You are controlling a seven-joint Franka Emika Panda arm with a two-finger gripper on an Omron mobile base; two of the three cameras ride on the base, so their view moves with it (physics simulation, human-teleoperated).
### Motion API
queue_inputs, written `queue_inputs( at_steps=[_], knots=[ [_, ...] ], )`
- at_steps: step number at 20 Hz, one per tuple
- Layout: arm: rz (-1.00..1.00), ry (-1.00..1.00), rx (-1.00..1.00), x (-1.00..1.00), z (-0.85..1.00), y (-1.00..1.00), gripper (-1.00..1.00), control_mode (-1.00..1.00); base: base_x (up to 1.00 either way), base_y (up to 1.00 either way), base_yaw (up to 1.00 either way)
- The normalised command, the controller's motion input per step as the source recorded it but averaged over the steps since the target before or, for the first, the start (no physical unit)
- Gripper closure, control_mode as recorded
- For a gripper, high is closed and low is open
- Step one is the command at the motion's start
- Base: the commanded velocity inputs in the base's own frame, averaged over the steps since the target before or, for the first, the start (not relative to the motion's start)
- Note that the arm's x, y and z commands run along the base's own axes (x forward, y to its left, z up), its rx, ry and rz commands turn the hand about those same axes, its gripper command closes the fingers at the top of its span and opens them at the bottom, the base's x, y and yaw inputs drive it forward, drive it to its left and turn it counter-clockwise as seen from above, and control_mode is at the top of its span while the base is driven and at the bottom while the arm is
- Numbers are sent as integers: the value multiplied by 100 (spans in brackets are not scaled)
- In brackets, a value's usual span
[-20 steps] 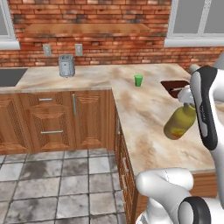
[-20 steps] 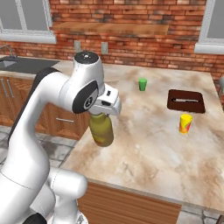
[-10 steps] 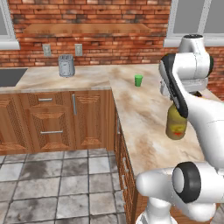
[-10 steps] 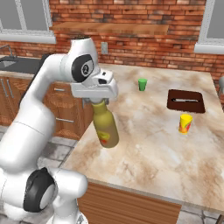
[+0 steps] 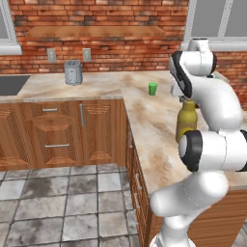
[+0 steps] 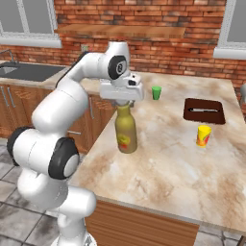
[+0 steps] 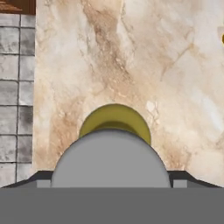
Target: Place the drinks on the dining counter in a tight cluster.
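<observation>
Olive-yellow bottle (image 6: 126, 132) held upright by the gripper above the dining counter (image 6: 168, 158), left of centre in the right base view, close to the counter's left edge. Red-yellow label showing low on its front. In the left base view the same bottle (image 5: 186, 121) is showing right of centre, partly behind the white arm.

Gripper (image 6: 122, 102) is sitting directly over the bottle's neck, pointing straight down, its white hand block hiding the cap in the right base view. In the hand view the grey cap (image 7: 111, 159) is filling the lower middle, with the yellow shoulder of the bottle peeking out above it and the marble top beyond. The dark finger tips (image 7: 183, 176) are showing at either side of the cap, spread wide. They are holding the bottle; the hand is reading as wide, set around the cap.

Things on the counter, right base view: a small green cup (image 6: 156, 92) in the upper middle, well apart from the bottle; a dark brown tray (image 6: 204, 110) at upper right with a thin pale object lying in it; a yellow cup (image 6: 203, 135) with red marking just below the tray.

Left base view: a grey toaster (image 5: 73, 72) standing on the wall counter at upper left, the green cup (image 5: 152, 88) near centre.
</observation>
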Motion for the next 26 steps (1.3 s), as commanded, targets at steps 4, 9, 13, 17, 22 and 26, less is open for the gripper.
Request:
queue_inputs(
  at_steps=[4, 9, 13, 17, 22, 26],
  knots=[
    [-3, -16, 25, 78, -27, -48, 100, -100, 0, 0, 0],
    [-1, 19, -16, 61, 16, -5, 100, -100, 0, 0, 0],
    [0, 14, -14, 69, -5, -3, 100, -100, 0, 0, 0],
    [0, 0, -1, 38, -36, 0, 100, -100, 0, 0, 0],
    [0, -6, 4, 9, -17, 0, 100, -100, 0, 0, 0],
    [0, -6, 5, 0, -32, 0, 100, -100, 0, 0, 0]
  ],
)
